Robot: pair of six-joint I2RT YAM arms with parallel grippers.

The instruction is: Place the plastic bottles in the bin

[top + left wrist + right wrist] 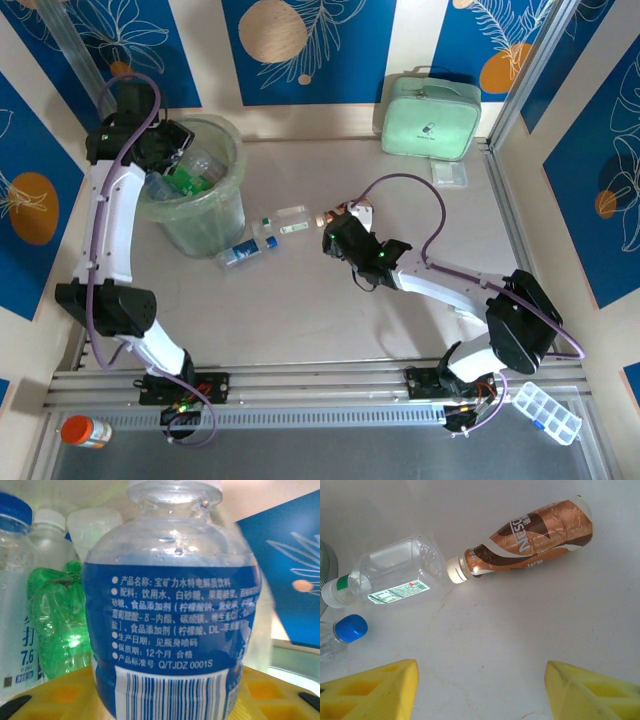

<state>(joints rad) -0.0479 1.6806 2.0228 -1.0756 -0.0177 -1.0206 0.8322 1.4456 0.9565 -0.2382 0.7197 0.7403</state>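
Left gripper clamped on smooth blue-labelled bottle; right gripper apart near crinkled bottle

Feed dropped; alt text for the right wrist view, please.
A brown-labelled plastic bottle lies on the white table, cap toward a clear squarish bottle; a blue-capped bottle lies at left. The right gripper is open, empty.

The pale-green, see-through bin stands upright and holds a crushed green bottle among clear bottles. A blue-labelled bottle is at the bin's mouth, cap up. Three lie on their sides to the bin's right: a blue-capped bottle just beside it, a green-labelled bottle farther out, and a brown bottle farthest.
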